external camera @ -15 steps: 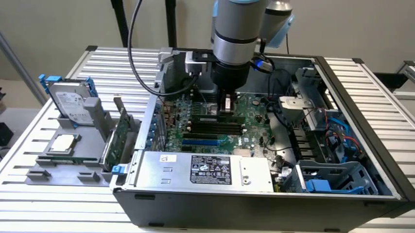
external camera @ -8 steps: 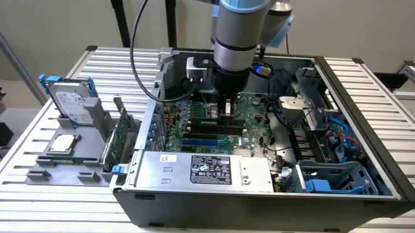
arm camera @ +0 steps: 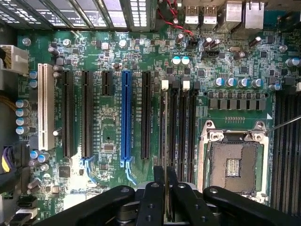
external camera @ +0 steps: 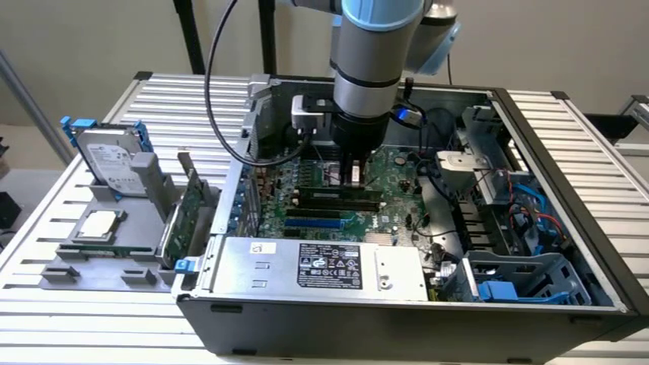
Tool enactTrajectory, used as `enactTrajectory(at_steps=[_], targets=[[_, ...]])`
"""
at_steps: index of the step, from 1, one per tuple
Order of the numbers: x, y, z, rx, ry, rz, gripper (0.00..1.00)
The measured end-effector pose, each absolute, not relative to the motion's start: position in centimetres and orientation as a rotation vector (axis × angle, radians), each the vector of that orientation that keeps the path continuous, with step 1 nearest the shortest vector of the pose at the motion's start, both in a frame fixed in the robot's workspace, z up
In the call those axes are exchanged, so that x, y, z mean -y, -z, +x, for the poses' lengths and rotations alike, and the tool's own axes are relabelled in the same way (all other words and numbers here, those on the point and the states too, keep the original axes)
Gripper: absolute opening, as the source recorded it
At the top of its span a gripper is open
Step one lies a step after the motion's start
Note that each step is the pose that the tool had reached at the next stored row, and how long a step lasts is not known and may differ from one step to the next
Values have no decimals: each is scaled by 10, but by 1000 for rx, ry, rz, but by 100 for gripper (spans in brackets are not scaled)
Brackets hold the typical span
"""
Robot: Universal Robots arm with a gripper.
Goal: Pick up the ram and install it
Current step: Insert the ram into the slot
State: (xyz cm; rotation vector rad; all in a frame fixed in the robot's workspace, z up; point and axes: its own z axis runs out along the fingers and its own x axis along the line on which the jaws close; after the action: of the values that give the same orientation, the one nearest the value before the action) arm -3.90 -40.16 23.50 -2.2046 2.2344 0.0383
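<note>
Arm [external camera: 367,57]: thick silver-grey cylinder w/ a light-blue cap band up top, dark seam ring partway down. A pale blue-grey joint housing [external camera: 438,38] bulges off the exterior view's right side. Below the silver section sits a black cylindrical wrist unit [external camera: 356,131], w/ a small white-grey box [external camera: 307,112] clamped on the exterior view's left side and a blue connector bit [external camera: 406,115] on the other. Black cable [external camera: 210,84] loops down from above, runs back to the wrist. Gripper [arm camera: 165,200]: matte black, two narrow fingers [arm camera: 154,202] flanked by angled black linkage bars [arm camera: 94,209] w/ round pivot screws at the joints.
</note>
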Motion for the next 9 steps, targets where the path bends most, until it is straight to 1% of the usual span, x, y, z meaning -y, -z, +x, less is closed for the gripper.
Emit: enactTrajectory(at_steps=[9], targets=[[402,-233,-39,-2233,-41,-2203,0]])
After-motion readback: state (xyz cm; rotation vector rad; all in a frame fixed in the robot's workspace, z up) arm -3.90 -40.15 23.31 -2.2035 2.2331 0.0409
